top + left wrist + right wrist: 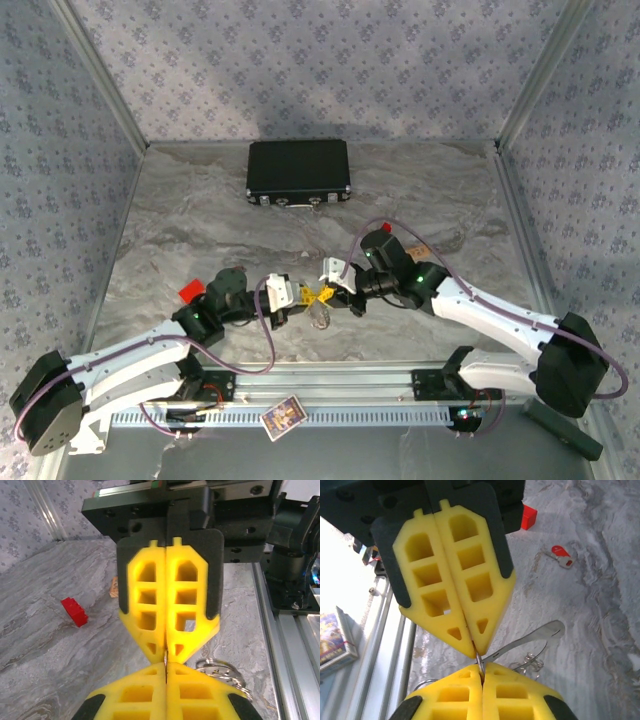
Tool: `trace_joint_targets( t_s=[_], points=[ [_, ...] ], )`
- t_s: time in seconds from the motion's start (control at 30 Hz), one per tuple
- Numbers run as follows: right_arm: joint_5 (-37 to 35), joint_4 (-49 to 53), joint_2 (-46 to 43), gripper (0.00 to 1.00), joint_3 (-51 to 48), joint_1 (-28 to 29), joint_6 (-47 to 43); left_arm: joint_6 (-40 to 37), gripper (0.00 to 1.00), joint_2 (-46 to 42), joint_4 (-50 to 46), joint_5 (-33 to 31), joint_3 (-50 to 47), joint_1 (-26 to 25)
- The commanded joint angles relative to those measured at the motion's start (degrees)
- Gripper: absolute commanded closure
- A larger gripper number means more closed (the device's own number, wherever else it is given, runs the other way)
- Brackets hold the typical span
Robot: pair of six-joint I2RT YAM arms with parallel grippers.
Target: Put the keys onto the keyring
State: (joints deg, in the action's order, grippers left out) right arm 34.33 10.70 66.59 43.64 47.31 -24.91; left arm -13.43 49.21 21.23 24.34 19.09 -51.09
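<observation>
My two grippers meet tip to tip just in front of the arm bases, the left gripper [308, 298] [166, 665] facing the right gripper [331, 294] [481, 669]. Both are shut, and a thin silvery edge of the keyring [535, 637] is pinched where the yellow fingertips come together. The rest of the keyring [223, 672] [320, 316] hangs beside and below them, a pale loop with a beaded chain. One of the keys [563, 555], with a red head, lies flat on the marble farther off. Other keys are hidden or too small to tell.
A black case [298, 172] stands at the back of the marble table [180, 220]. One red block [190, 291] [529, 517] lies left of the grippers, another [442, 228] [74, 611] to the right. A brown bit [114, 587] sits nearby. The metal rail [330, 380] and a card [283, 415] lie at the near edge.
</observation>
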Motion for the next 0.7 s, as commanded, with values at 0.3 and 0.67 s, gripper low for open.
trace_joint_targets(
  t_s=[0.3, 0.67],
  points=[
    [-9.8, 19.3, 1.0, 1.00, 10.9, 4.3, -8.9, -7.9, 0.77, -0.2, -16.2, -0.8, 9.1, -0.5],
    [-12.0, 19.9, 1.6, 1.00, 12.4, 6.1, -9.0, -8.5, 0.77, 2.7, -17.2, 1.7, 10.4, -0.5]
  ],
)
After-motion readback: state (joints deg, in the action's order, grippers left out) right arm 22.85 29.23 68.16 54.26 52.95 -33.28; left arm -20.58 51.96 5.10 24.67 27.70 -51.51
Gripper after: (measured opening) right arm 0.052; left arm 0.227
